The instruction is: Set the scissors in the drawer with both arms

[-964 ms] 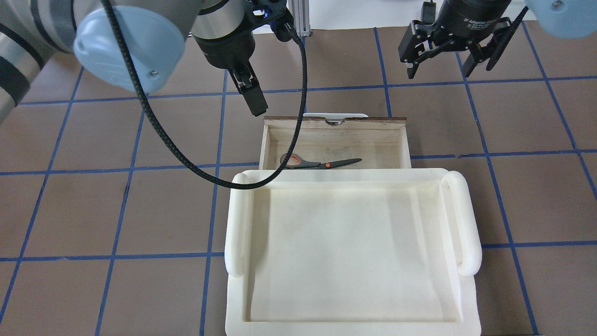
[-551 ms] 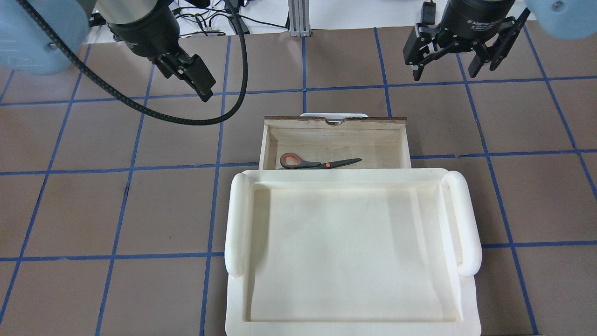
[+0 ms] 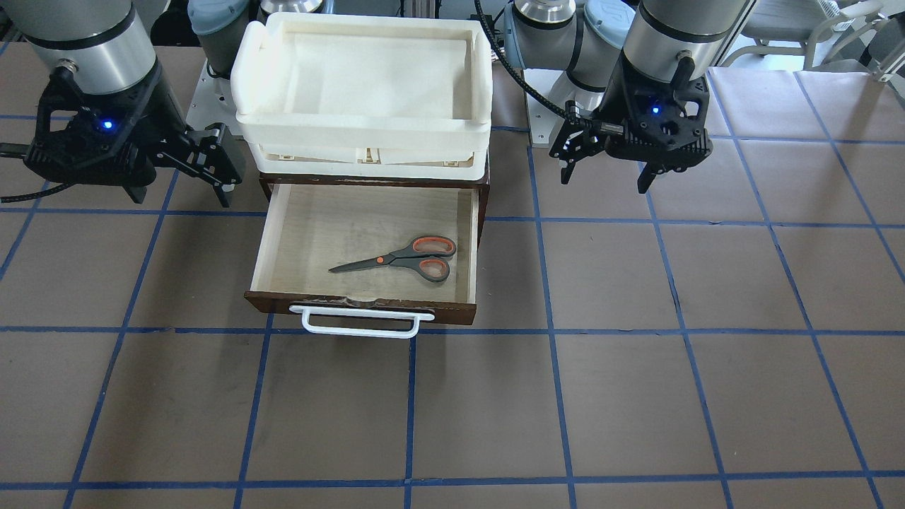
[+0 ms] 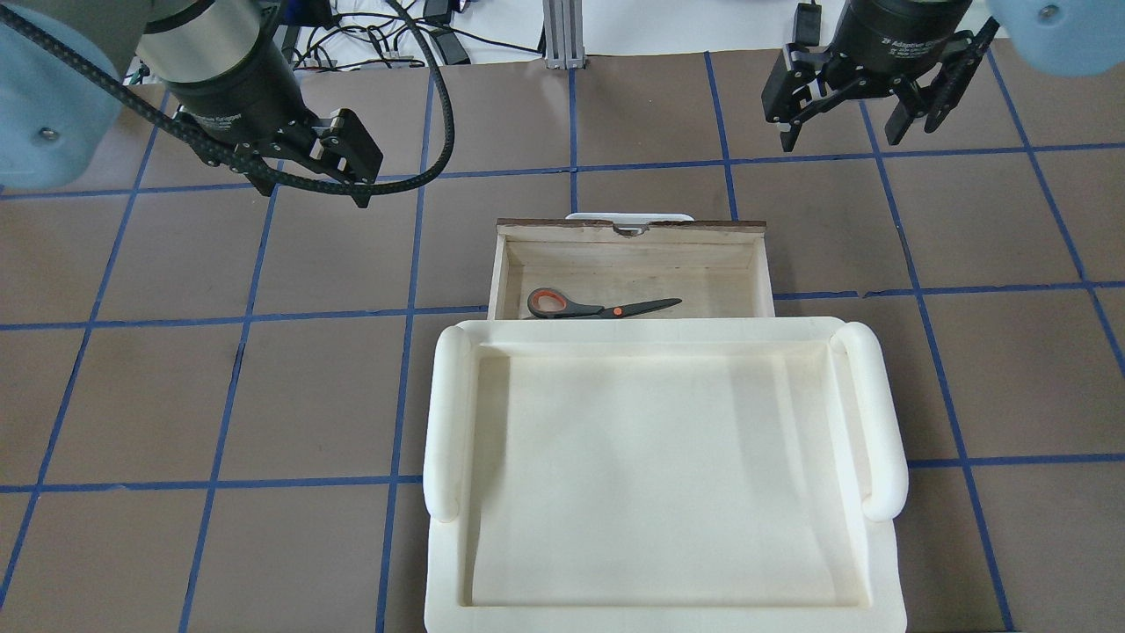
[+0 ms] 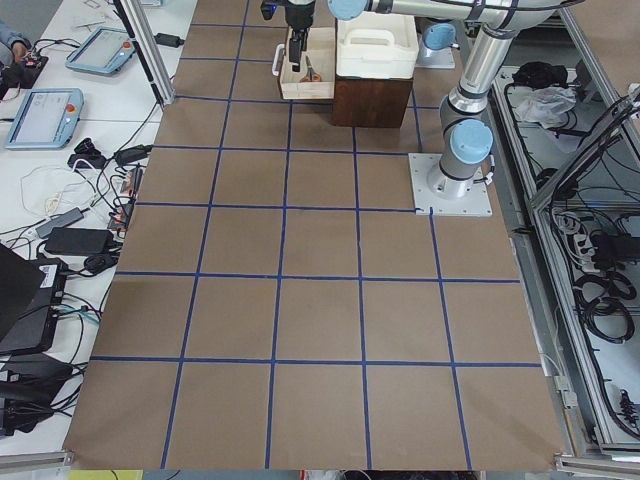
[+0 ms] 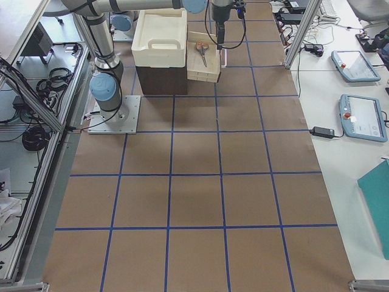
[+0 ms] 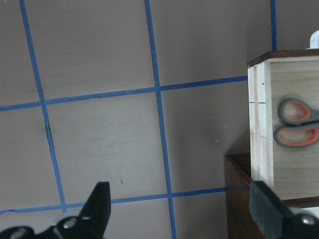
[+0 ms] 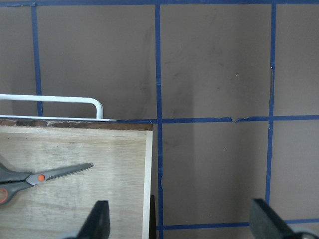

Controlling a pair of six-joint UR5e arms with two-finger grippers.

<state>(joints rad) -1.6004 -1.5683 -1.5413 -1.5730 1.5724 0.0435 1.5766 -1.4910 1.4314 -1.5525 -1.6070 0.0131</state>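
Observation:
The scissors (image 3: 403,260) lie flat inside the open drawer (image 3: 283,302), handles toward my left side. They also show in the overhead view (image 4: 598,307) and in both wrist views (image 7: 298,124) (image 8: 40,177). The drawer (image 4: 499,272) is pulled out, with its white loop handle (image 3: 357,329) at the front. My left gripper (image 4: 309,193) hovers open and empty over the table, left of the drawer (image 7: 259,109). My right gripper (image 4: 848,136) hovers open and empty beyond the drawer's right front corner (image 8: 149,132). Neither touches anything.
A large white tray (image 4: 448,413) sits on the dark cabinet above the drawer and hides the drawer's rear part from overhead. The table (image 4: 176,396) is brown with blue tape lines. A black cable (image 4: 422,171) loops by my left gripper.
My left gripper has swung away from the drawer's left front corner, to the left and farther out. The right gripper has barely moved. The scissors stay in the drawer.

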